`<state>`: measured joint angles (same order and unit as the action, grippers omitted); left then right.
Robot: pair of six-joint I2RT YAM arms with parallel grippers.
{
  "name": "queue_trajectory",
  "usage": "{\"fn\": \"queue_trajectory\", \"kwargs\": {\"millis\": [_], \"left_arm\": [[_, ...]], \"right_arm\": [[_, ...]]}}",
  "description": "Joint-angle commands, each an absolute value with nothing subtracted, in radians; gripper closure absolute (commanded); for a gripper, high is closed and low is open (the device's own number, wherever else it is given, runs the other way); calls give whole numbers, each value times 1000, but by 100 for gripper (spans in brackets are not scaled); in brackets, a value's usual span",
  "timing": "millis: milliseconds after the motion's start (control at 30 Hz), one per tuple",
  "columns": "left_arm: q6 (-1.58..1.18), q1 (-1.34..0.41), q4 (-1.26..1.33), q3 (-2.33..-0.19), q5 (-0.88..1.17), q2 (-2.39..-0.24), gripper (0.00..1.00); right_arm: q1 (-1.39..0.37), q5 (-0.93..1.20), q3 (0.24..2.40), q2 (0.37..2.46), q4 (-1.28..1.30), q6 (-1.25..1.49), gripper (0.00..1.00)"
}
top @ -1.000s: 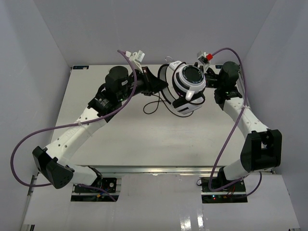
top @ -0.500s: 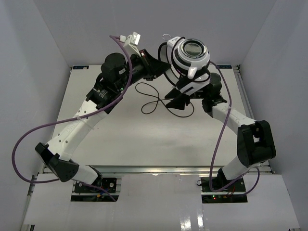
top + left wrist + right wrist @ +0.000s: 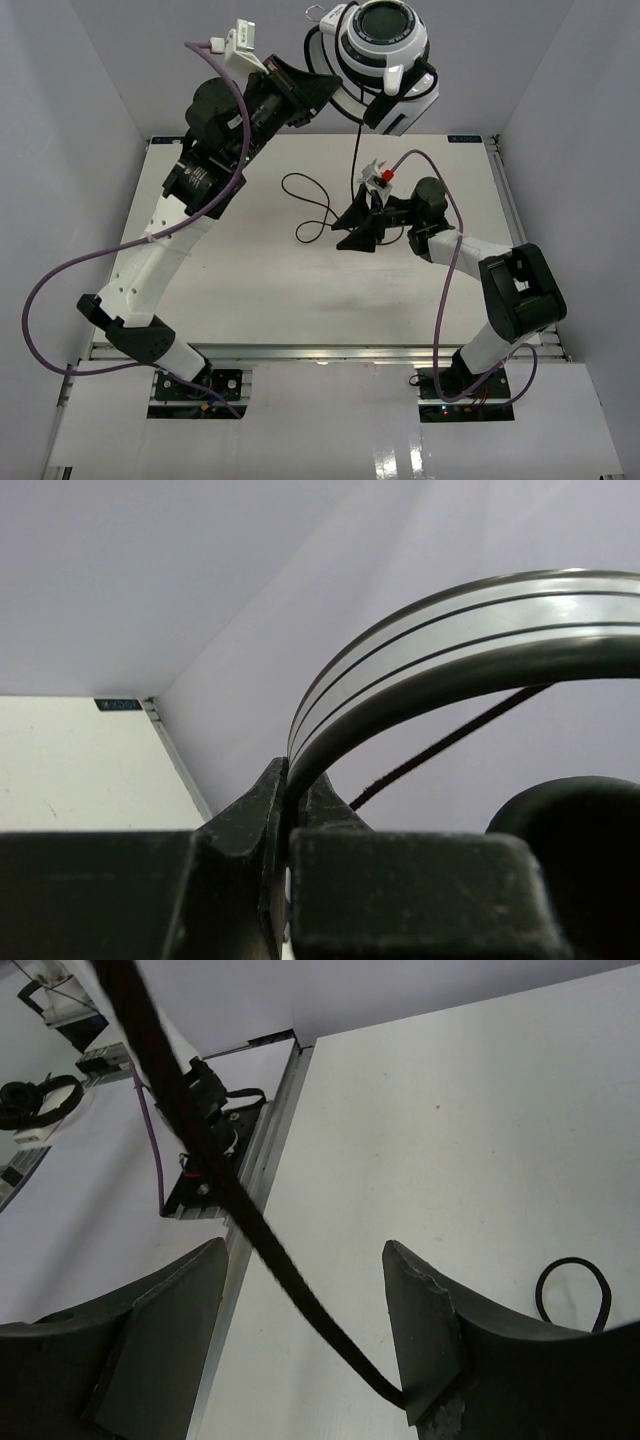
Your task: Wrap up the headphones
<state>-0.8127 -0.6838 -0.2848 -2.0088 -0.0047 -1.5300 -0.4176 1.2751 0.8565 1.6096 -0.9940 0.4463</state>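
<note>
The left claw (image 3: pixel 325 82) is clenched on the headband (image 3: pixel 450 620), pinching it edge-on right at its fingertips. The headphones (image 3: pixel 385 45) hang out beyond those tips, high over the far edge of the table (image 3: pixel 250 290). That thin pinch looks to me like the first worry. The cups' weight sits off to one side of the claw, so a quick swing could twist the band loose or let it slide.

From the cups the cable (image 3: pixel 356 150) drops straight down to the right claw (image 3: pixel 350 225). That claw sits low over the table with its jaws spread wide, gripping nothing. The cable runs between its fingers and seems to brush the inner face of one. Beyond its tips the rest of the cable lies in loose loops on the table.

If this claw closes late or off-line, the cable may slip out of the gap. If it closes and pulls while the line above is taut, I'd guess it drags on the headband pinch. The loops could also knot as they're drawn in.
</note>
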Motion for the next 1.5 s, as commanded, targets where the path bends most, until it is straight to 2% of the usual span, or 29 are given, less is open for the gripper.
{"fn": "queue_trajectory", "kwargs": {"millis": [0,67,133,200,267,333,467,567,733,900,1167,1467], "left_arm": [[-828,-670,-269,-2075,-217,-1460,100],[-814,-664,-271,-2060,-293,-1440,100],[-786,-659,-266,-2036,-382,-1410,100],[-743,-647,-243,-1971,-449,-1362,100],[-684,-641,-219,-1912,-561,-1327,100],[-614,-637,-197,-1866,-628,-1304,100],[-485,-627,-109,-1743,-735,-1266,100],[-396,-618,-50,-1659,-792,-1254,100],[-349,-602,-40,-1553,-810,-1283,100],[-347,-591,-65,-1451,-798,-1325,100],[-437,-583,-88,-1292,-693,-1408,100],[-545,-584,-19,-1160,-446,-1447,100]], "right_arm": [[-455,1300,804,1566,-1067,396,33],[-465,1295,790,1535,-994,319,38],[-475,1281,784,1500,-902,248,53],[-483,1257,790,1455,-742,172,73],[-488,1203,808,1390,-569,42,84],[-490,1105,844,1333,-372,-116,91],[-517,904,954,1243,12,-428,92],[-551,712,1055,1203,257,-553,92],[-618,493,1180,1152,407,-723,92],[-633,363,1311,1144,468,-810,92],[-632,312,1463,1165,473,-833,92],[-632,244,1445,1190,433,-866,92]]}}
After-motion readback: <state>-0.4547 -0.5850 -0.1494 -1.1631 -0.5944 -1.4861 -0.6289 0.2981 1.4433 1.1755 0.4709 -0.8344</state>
